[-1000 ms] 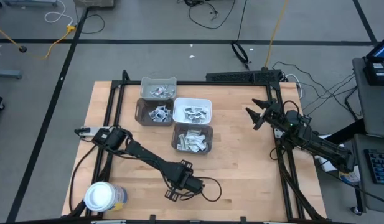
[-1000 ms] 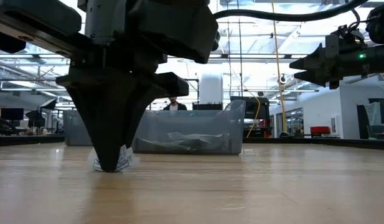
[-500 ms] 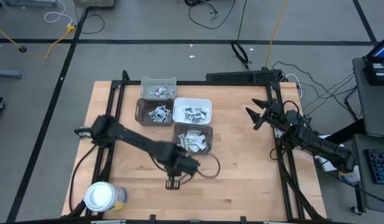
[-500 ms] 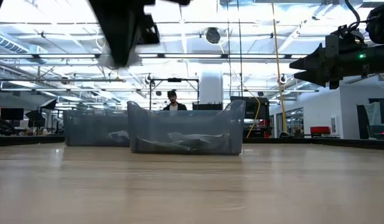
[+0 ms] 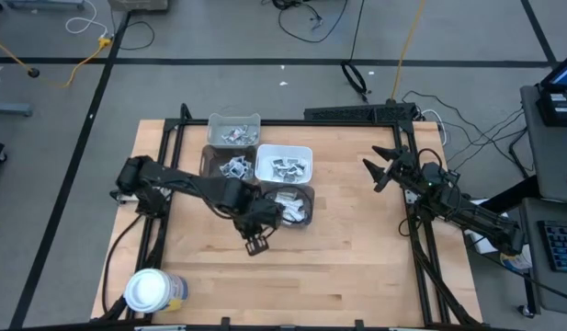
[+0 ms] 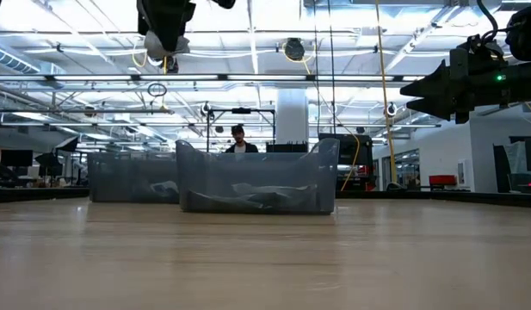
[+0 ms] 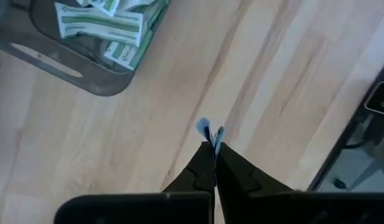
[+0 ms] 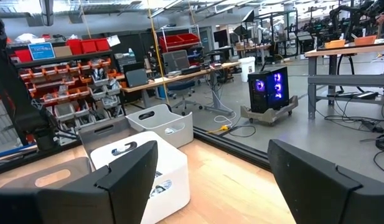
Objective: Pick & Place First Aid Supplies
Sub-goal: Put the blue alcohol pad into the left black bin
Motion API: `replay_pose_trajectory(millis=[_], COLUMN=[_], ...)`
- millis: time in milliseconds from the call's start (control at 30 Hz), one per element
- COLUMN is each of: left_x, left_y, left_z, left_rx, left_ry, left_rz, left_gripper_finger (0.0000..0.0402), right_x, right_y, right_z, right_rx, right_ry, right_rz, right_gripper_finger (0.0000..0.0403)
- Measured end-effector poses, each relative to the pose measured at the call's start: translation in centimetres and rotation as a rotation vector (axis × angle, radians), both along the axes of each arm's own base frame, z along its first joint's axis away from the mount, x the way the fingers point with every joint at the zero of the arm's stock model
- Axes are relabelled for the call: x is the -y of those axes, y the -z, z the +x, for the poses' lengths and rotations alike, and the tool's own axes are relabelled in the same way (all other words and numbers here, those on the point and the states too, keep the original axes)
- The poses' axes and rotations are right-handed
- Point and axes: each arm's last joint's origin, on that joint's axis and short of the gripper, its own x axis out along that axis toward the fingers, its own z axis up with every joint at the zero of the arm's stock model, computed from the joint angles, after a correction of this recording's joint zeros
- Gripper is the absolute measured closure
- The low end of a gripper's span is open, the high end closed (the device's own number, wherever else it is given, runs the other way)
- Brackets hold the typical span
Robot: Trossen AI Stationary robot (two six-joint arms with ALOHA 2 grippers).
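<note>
The left gripper [image 7: 211, 144], clamped on a small blue-printed packet [image 7: 204, 129], hung beside the dark bin [image 5: 285, 206], apparently for dropping; the right gripper [image 5: 379, 169] waited apart.

- The left arm is being stretched across the table's middle, its left gripper [image 5: 276, 213] raised well above the tabletop, fingers [image 7: 204, 168] being pressed together.
- The right arm is being kept at the table's right edge, its right gripper [image 5: 373, 171] being held spread wide.
</note>
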Motion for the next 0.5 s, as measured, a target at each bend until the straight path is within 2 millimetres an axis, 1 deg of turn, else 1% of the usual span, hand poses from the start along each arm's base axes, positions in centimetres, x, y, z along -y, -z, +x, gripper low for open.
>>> replay_pose_trajectory(millis=[67,200,367,500], left_x=[-0.9,-4.0,-8.0,-12.0], left_y=[0.0,0.4,1.2,1.5], left_z=[0.1,-0.7,-3.0,-4.6], left_rx=[-0.004,-0.004,-0.018,-0.021], left_ry=[-0.013,-0.071,-0.150,-0.237], left_rz=[-0.003,-0.002,-0.011,-0.001], left_gripper_finger=[0.0399,0.0400,0.0400,0.0401], right_x=[0.0,0.0,0.0,0.0], right_y=[0.0,0.0,0.0,0.0], right_z=[0.0,0.0,0.0,0.0], right_rx=[0.000,0.000,0.000,0.000], right_ry=[0.000,0.000,0.000,0.000], right_rz=[0.000,0.000,0.000,0.000], right_gripper_finger=[0.0105,0.0105,0.0105,0.0105])
